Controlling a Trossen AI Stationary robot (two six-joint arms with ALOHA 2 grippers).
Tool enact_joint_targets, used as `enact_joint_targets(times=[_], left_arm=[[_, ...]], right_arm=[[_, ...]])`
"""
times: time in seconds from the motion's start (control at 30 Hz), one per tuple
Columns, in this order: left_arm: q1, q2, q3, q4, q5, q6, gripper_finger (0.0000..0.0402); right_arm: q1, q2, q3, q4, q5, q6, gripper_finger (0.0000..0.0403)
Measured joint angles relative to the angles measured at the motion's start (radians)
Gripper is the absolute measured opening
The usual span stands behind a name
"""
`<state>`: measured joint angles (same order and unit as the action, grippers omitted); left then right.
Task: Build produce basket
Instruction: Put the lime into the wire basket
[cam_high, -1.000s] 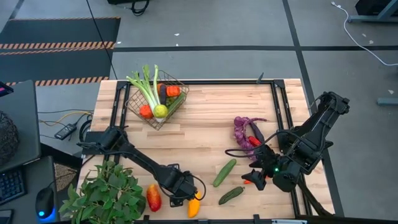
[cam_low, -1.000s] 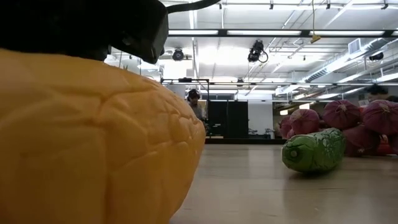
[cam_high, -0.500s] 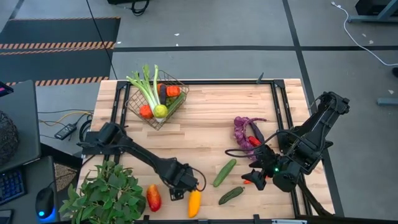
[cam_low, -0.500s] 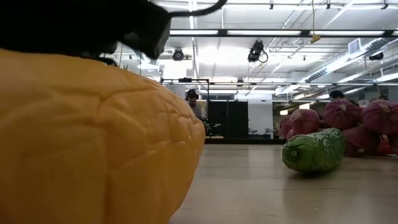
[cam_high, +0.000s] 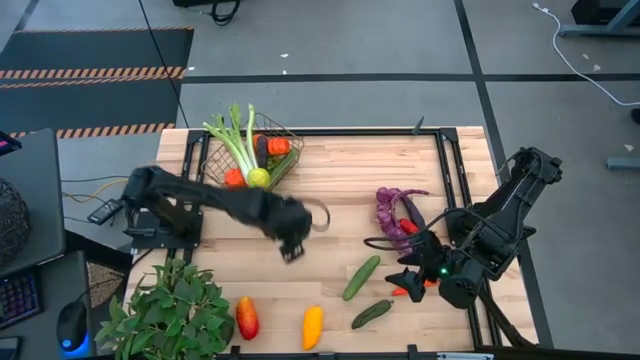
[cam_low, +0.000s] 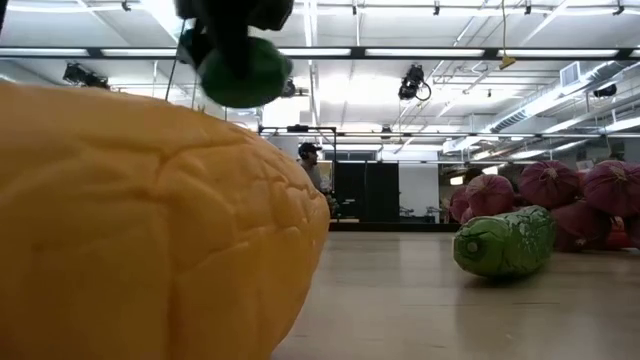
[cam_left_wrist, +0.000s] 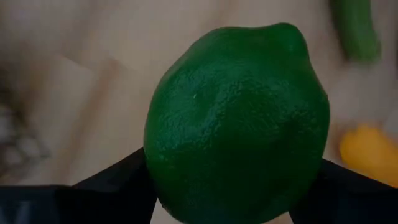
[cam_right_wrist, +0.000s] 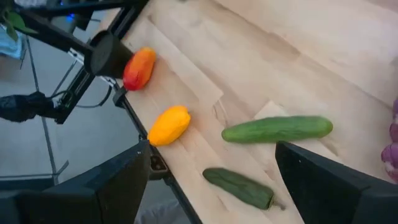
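1. I see the left gripper (cam_high: 292, 243) over the middle of the table (cam_high: 330, 170), lifted clear of the wood, fingers clamped on a green lime (cam_left_wrist: 236, 124). The lime fills the left wrist view; in the low view it hangs high under the dark gripper body.
2. The right gripper (cam_high: 405, 283) is raised near the table's right front corner, fingers spread wide, nothing between them. Beside it lies a small red-orange piece that I can't identify.
3. The basket (cam_high: 252, 160) stands at the back left corner. It holds celery (cam_high: 235, 135) sticking out over the rim, a yellow-green fruit (cam_high: 258, 178), a red piece (cam_high: 234, 179) and an orange piece (cam_high: 277, 146).
4. Produce on the table: yellow pepper (cam_high: 312, 326) at the front edge, close to the low camera, filling that view's left side.
5. Red-orange pepper (cam_high: 246, 317) lies just left of the yellow one, beside the leafy plant (cam_high: 170, 312) at the front left corner.
6. Two cucumbers (cam_high: 361, 277) lie right of centre near the front; the smaller, darker one (cam_high: 371, 314) is nearer the front edge.
7. Purple onions (cam_high: 391, 212) sit toward the right side, with a red chili (cam_high: 409, 228) touching them.
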<state>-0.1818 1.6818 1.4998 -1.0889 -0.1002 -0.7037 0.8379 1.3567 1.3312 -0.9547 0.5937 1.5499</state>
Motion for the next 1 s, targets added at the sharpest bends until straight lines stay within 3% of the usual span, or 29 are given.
enact_joint_targets(times=[0.17,0.57,0.73,1.0], left_arm=[[0.162,-0.105,0.0,-0.026,-0.109,0.031,0.0279],[0.517,-0.136,0.0,-0.093,-0.125,0.269,0.0281],[0.62,-0.14,-0.001,0.039,-0.125,0.27,0.0281],[0.684,-0.145,-0.001,0.045,-0.125,0.207,0.0284]], right_arm=[[-0.005,0.0,0.0,-0.007,0.047,-0.001,0.0348],[-0.106,0.0,0.0,-0.027,0.088,-0.083,0.0348],[-0.157,0.0,0.0,-0.039,0.039,-0.162,0.0348],[-0.236,0.0,0.0,-0.05,-0.075,-0.272,0.0348]])
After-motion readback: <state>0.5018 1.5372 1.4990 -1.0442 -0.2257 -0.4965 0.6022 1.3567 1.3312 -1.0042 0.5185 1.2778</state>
